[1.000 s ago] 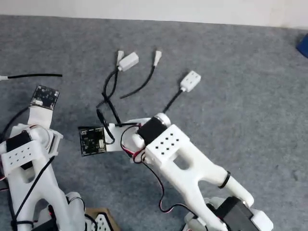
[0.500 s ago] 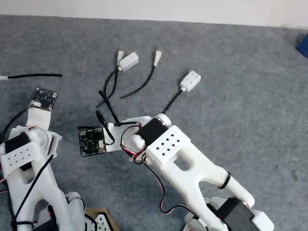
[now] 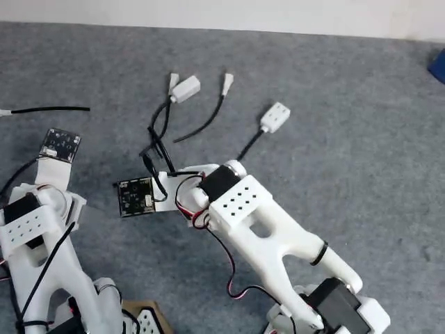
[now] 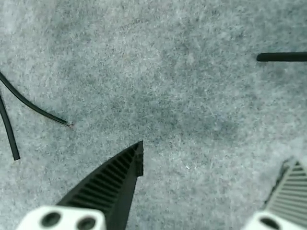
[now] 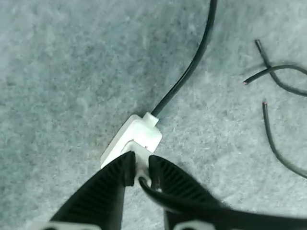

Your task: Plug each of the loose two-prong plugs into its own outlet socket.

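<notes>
Plugs, high view: loose plug [image 3: 227, 83] lying on the grey worktop [image 3: 361, 139], near a socket block [image 3: 185, 88]; second socket [image 3: 275, 116] just beyond the right arm [image 3: 240, 202], nothing in it.
Right arm, high view: nudged forward over the past second, wrist board [image 3: 135, 197] carried along.
Left arm [image 3: 31, 223], high view: drawn back slightly.
Left claw [image 4: 211, 158], left wrist view: spread wide over bare felt, holding nothing; black cord end [image 4: 33, 109] off to one side.
Right claw [image 5: 140, 160], right wrist view: pinched narrow on the held plug [image 5: 136, 136], cord [image 5: 192, 62] trailing away.
Meaning: grasp apparently secured and carry probably begun; held plug already at a socket.
</notes>
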{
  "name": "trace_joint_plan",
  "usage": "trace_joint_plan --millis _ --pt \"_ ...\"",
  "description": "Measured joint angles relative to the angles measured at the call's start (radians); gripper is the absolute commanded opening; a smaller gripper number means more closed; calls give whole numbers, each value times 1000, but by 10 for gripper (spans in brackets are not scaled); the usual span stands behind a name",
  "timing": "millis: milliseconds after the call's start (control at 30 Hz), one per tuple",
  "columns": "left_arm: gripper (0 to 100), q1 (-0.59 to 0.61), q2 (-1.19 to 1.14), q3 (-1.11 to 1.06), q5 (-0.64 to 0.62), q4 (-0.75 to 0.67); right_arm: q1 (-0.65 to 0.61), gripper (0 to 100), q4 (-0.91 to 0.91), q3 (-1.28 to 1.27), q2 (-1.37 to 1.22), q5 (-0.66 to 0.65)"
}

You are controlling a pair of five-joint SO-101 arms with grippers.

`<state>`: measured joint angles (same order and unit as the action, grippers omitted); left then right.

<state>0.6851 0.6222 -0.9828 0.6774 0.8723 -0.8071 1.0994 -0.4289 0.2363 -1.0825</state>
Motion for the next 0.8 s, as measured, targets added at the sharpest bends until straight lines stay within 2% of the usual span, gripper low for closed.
trace_joint_plan --millis 800 --pt "425 0 0 0 0 0 0 8 -89 -98 0 18"
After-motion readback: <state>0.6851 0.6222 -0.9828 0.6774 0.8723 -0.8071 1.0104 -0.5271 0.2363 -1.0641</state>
